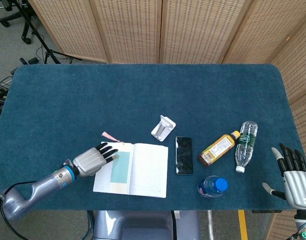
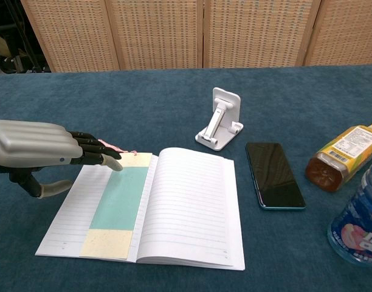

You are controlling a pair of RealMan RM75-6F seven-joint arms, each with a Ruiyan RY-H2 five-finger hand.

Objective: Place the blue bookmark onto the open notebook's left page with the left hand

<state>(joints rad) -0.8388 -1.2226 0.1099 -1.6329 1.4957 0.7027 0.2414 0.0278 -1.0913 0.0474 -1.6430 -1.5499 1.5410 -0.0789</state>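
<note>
The blue bookmark [image 2: 118, 203] lies flat on the left page of the open notebook [image 2: 186, 207], but the placing doesn't look done; the hand is still lowering toward it. The left hand [image 2: 37, 151] hovers at the page's outer top corner, fingers extended and holding nothing. Bare table [image 1: 58, 105] lies open to its left. The right hand [image 1: 295, 181] rests empty, fingers spread, near the table's right edge.

Bright, even indoor light; soft faint shadows; both views sharp; no glare.
</note>
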